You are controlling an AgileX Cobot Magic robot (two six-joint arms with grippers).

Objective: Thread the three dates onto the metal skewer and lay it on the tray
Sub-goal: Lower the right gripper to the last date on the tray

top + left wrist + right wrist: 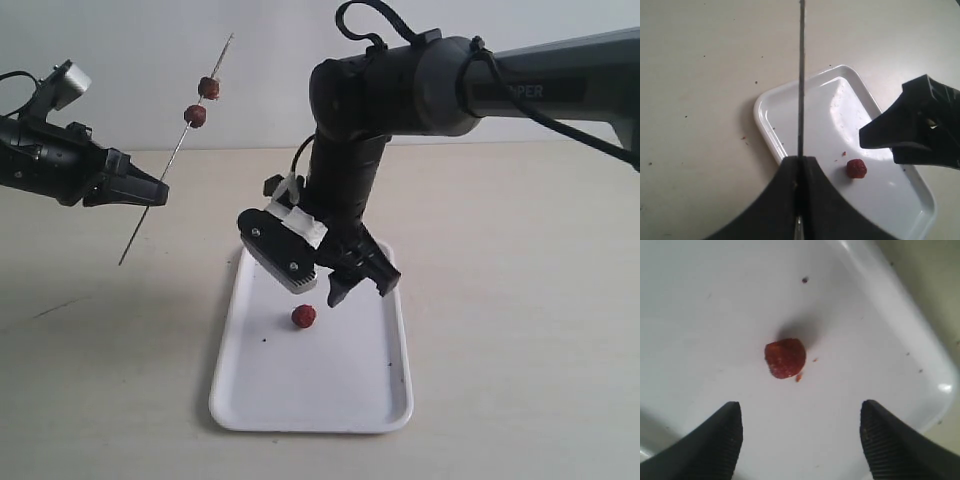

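Observation:
My left gripper [160, 190] is shut on the metal skewer [178, 148], which slants up to the right in the air left of the tray. Two dates [210, 88] [195, 116] are threaded on its upper part. The third date [303, 316] lies loose on the white tray [345, 410]. My right gripper [360, 288] hangs open just above the tray, right of and slightly behind that date. In the right wrist view the date [785, 358] lies ahead of the gap between the open fingers [722, 440]. In the left wrist view the skewer [801, 80] runs out from my shut left gripper [801, 159].
The tray [771, 130] lies on a pale beige table with small dark crumbs on both. The bulky right arm [400, 90] reaches in from the upper right above the tray. A light wall stands behind the table.

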